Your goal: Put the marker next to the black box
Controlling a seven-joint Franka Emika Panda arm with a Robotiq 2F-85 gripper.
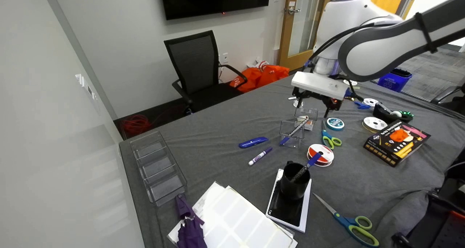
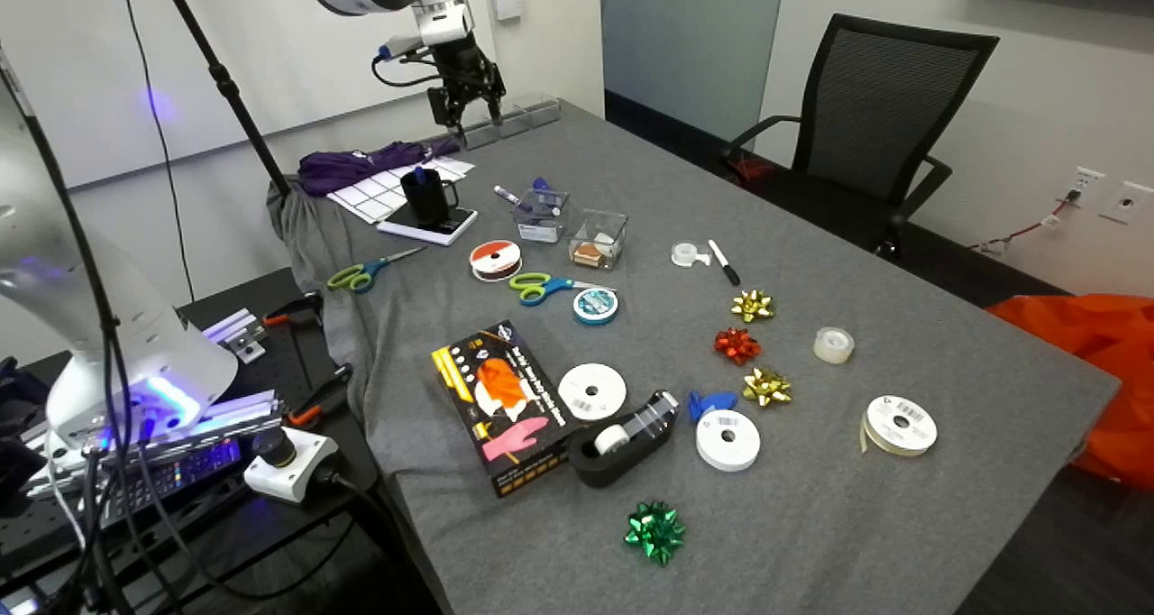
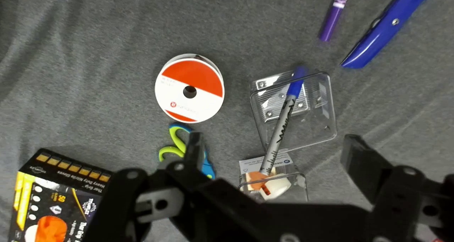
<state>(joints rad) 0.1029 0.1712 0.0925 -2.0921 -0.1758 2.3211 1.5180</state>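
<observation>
The black box [image 1: 396, 142] with orange and yellow pictures lies flat on the table; it shows in both exterior views [image 2: 509, 408] and at the lower left of the wrist view [image 3: 56, 199]. A grey marker with a blue cap [image 3: 282, 125] lies tilted across two clear bins, also in an exterior view [image 1: 296, 131]. A purple-capped white marker [image 1: 260, 156] lies on the cloth. A blue-capped marker stands in the black mug [image 1: 295, 184]. A black-capped marker [image 2: 724, 262] lies farther off. My gripper [image 1: 313, 108] is open and empty, above the clear bins, its fingers [image 3: 275, 146] astride the grey marker.
Around the clear bins [image 3: 294, 135] lie a red-and-white ribbon spool [image 3: 189, 89], scissors [image 1: 330, 139] and a blue knife [image 1: 253, 142]. The mug stands on a black-and-white slab [image 1: 303, 219]. A tape dispenser [image 2: 622, 439] touches or nearly touches the black box.
</observation>
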